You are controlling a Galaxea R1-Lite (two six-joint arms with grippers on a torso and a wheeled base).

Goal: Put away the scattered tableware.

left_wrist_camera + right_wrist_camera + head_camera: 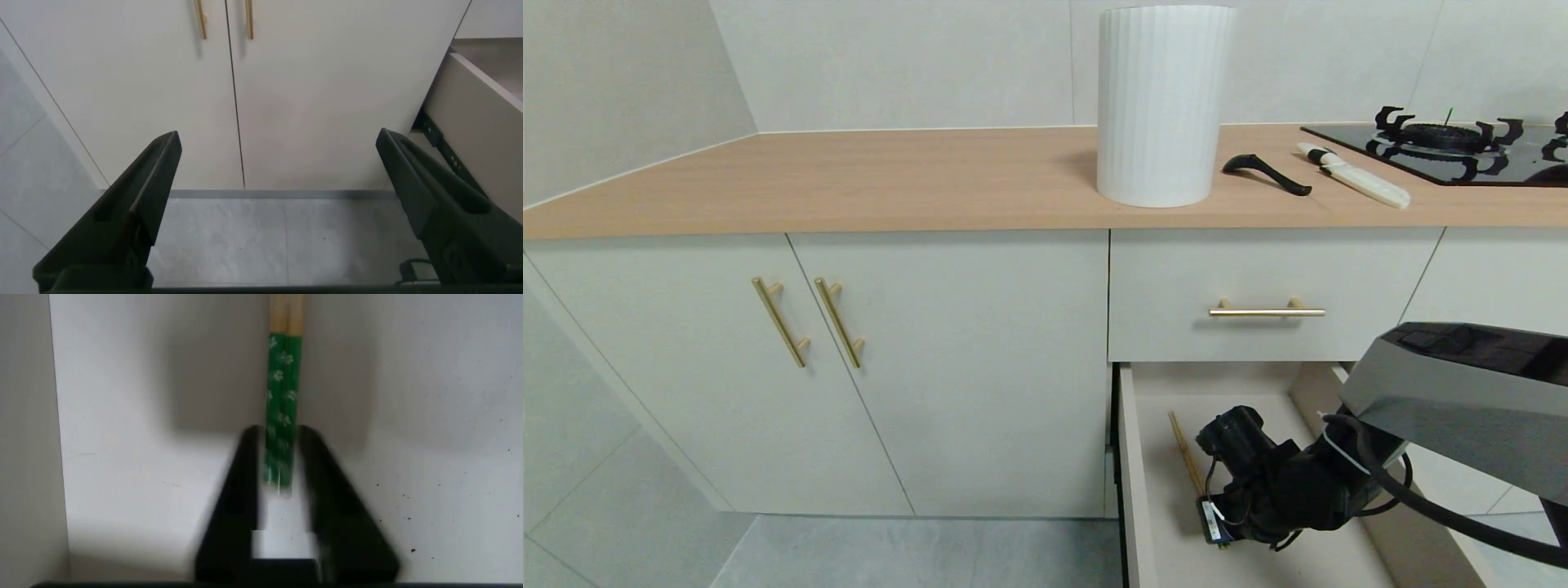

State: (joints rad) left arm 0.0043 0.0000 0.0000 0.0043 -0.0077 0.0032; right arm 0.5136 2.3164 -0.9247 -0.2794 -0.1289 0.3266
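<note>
Drawer (1133, 482) holds two chopsticks (284, 384), right pincer (282, 441) clamping.

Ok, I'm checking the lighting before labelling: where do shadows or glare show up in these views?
Head view: the white canister throws a soft shadow leftward on the counter. Right wrist view: the chopsticks cast a broad shadow on the drawer floor. Left wrist view: even light.

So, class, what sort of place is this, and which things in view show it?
Most likely a kitchen: a gas hob set into a wooden countertop, a knife lying beside it, and cabinets below with an open drawer holding chopsticks.
</note>
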